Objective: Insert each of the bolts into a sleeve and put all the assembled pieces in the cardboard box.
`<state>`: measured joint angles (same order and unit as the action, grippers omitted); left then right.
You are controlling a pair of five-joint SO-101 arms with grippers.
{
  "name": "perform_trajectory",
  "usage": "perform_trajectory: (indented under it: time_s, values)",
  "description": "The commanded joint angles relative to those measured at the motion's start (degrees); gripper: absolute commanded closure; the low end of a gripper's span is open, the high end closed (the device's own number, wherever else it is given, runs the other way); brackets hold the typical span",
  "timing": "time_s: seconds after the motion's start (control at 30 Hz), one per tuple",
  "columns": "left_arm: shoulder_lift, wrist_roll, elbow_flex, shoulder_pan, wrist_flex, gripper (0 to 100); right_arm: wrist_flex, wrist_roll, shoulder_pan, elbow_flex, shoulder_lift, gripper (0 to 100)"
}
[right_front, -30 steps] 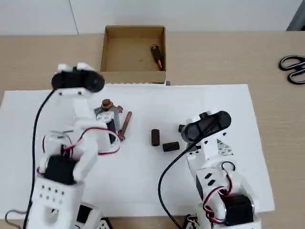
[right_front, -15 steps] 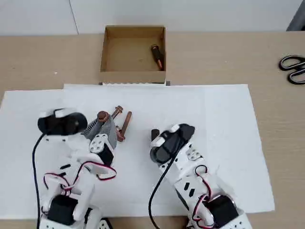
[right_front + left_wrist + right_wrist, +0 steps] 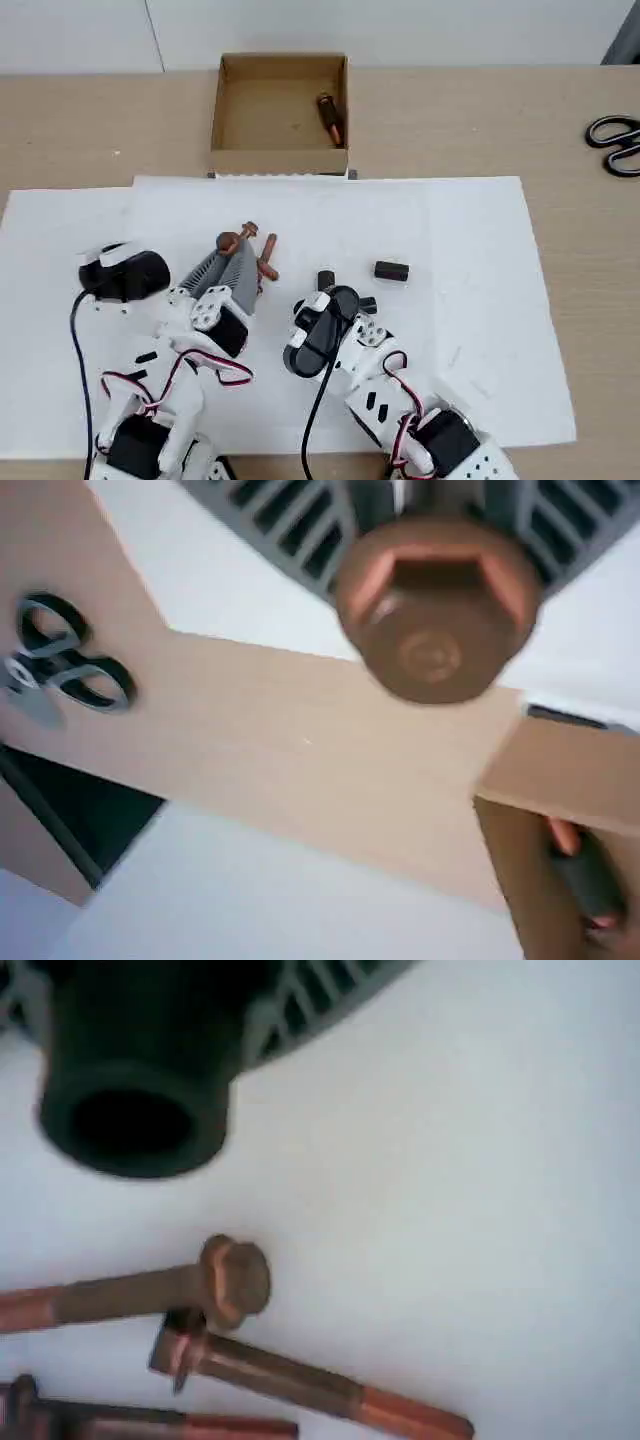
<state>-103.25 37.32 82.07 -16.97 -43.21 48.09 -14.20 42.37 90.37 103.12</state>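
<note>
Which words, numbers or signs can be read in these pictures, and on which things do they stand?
No text can be read.
On the head of the bolt in the left wrist view: a faint round mark, too blurred to read.
On the cardboard box, the white paper and the scissors: no print visible.

No legible text, label, number or sign; only an unreadable mark atop the bolt [image 3: 433, 630].
</note>
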Motion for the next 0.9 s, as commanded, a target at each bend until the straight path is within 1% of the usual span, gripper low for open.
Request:
perform_trajectory:
  time_s: [0.0,0.33,0.47,0.53,0.6,0.87]
  values:
    - [-0.9,0.7,-0.3,-2.3,1.8,99,-1.6,-0.8,0.2,-0.2,0.7,99.6]
    - [-0.9,0.7,-0.4,-3.3,1.7,99,-1.8,-0.8,0.1,2.9,0.7,99.6]
    - [-0.9,0.7,-0.5,-3.3,1.7,99,-6.9,-1.1,-0.5,4.7,0.7,99.6]
    - [-0.9,0.7,-0.5,-3.3,1.7,99,-9.5,-3.3,-1.2,6.0,0.7,99.6]
    - [-0.9,0.7,-0.5,-3.3,1.7,99,-10.7,-5.1,-1.7,6.1,0.7,99.6]
    - [-0.9,0.7,-0.5,-3.3,0.0,99,-12.1,-5.3,-1.8,6.1,0.7,99.6]
